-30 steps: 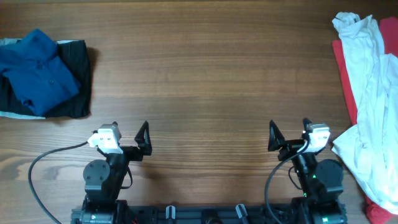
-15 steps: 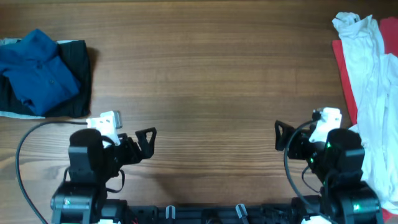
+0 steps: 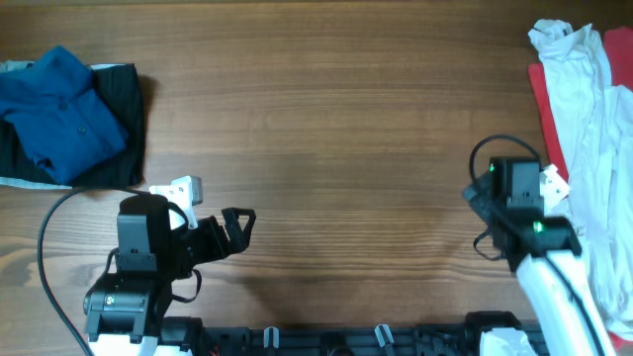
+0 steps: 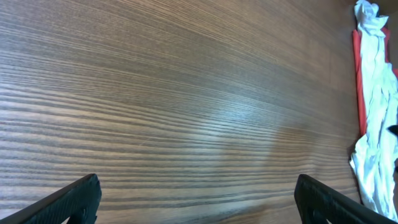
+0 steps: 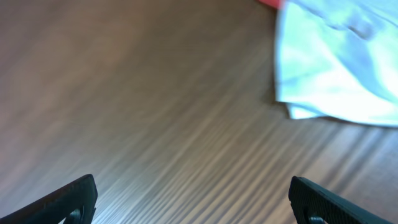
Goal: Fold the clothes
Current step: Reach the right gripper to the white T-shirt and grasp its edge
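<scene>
Both arms have left their matching parked poses at the near edge of the brown wooden surface (image 3: 326, 119). The right arm (image 3: 524, 213) has swung out toward the right edge, and its wrist now sits just beside the crumpled white short-sleeved T-shirt (image 3: 584, 129). In the right wrist view a hem of that shirt fills the upper right corner. The left arm (image 3: 138, 257) has only tilted up a little and points across bare wood.

The left jaws and the right jaws are both spread wide with nothing between them.

The clothes themselves have not moved. The white T-shirt lies bunched along the right edge on top of a red shirt (image 3: 546, 109). A folded blue shirt (image 3: 59, 114) rests on a black garment (image 3: 127, 119) at the far-left corner.

Folding looks barely begun. The right arm seems to be reaching for the white T-shirt, probably to drag it to the open middle.
</scene>
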